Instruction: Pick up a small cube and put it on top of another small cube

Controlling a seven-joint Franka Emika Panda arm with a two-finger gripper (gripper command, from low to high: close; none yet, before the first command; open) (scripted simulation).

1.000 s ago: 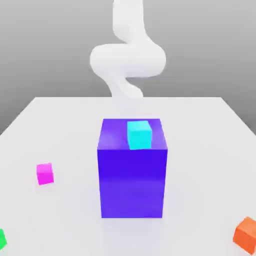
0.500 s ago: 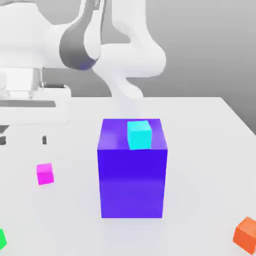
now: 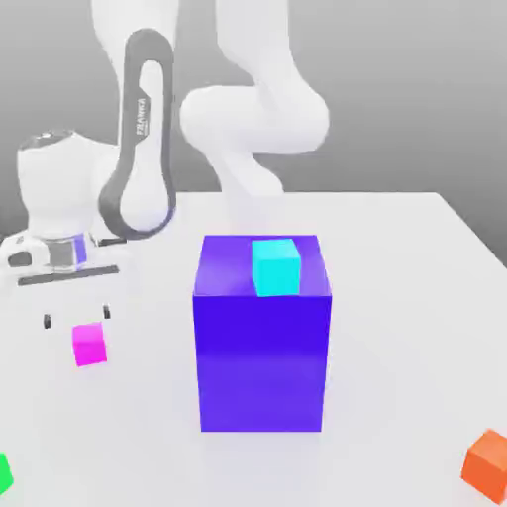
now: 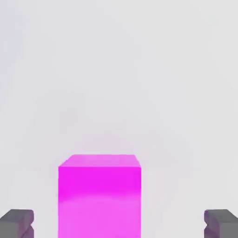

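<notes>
Your pink cube (image 3: pixel 89 344) sits flat on the white table (image 3: pixel 396 297), toward the exterior view's left, well apart from the big blue block (image 3: pixel 261 337) that stands in the middle. In the hand view the same pink cube (image 4: pixel 99 195) lies between the two dark fingertips (image 4: pixel 17 222), with clear space on either side, so nothing is touching it yet.

The gripper (image 3: pixel 75 317) hangs just above the cube, pointing down, its jaws spread wide and empty. You can see the two small dark tips straddling the air over the cube's top.

On top of the blue block rests a cyan cube (image 3: pixel 275 266), near the block's front edge. An orange cube (image 3: pixel 488 464) lies at the exterior view's lower right corner, and a sliver of a green cube (image 3: pixel 5 473) shows at the lower left edge.

As for progress, I judge you are at the very start: the approach looks lined up, but the grasp is not made and the cube is not lifted. Left to do: lower around the cube, close on it, raise it, carry it to another small cube, and set it squarely on top.
</notes>
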